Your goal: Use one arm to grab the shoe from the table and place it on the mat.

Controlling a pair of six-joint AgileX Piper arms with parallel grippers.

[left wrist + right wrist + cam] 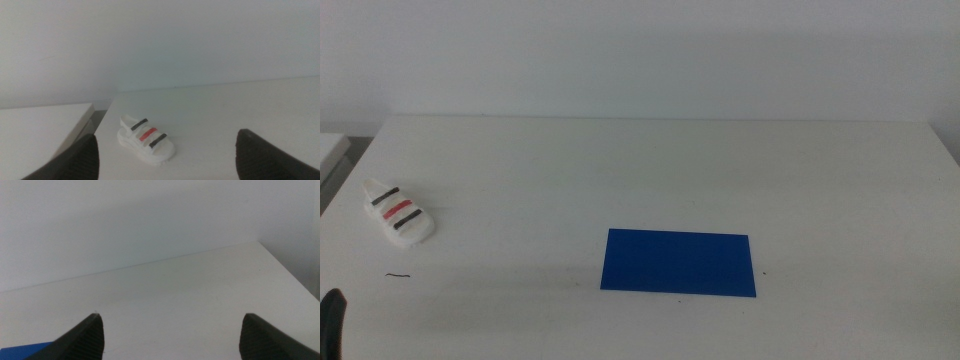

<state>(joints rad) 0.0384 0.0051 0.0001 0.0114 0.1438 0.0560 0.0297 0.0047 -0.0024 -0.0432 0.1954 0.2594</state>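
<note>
1. Lying on its sole near the left edge of the table (pixel 650 170), the shoe (pixel 399 212) is shown untouched, well apart from the mat (pixel 678 263).
2. The mat is seen flat and bare toward the front middle of the table; nothing is placed on it.
3. The left gripper (pixel 165 160) is held with its jaws spread wide and empty, aimed at the shoe (pixel 146 139) from a short way back; only a dark tip (pixel 332 320) is visible in the middle view.
4. The right gripper (pixel 172 337) is likewise spread and empty, waiting high and back from the mat (pixel 25 350).
5. The task is judged not yet begun: approach, grasp, carry and placement are all left.
</note>
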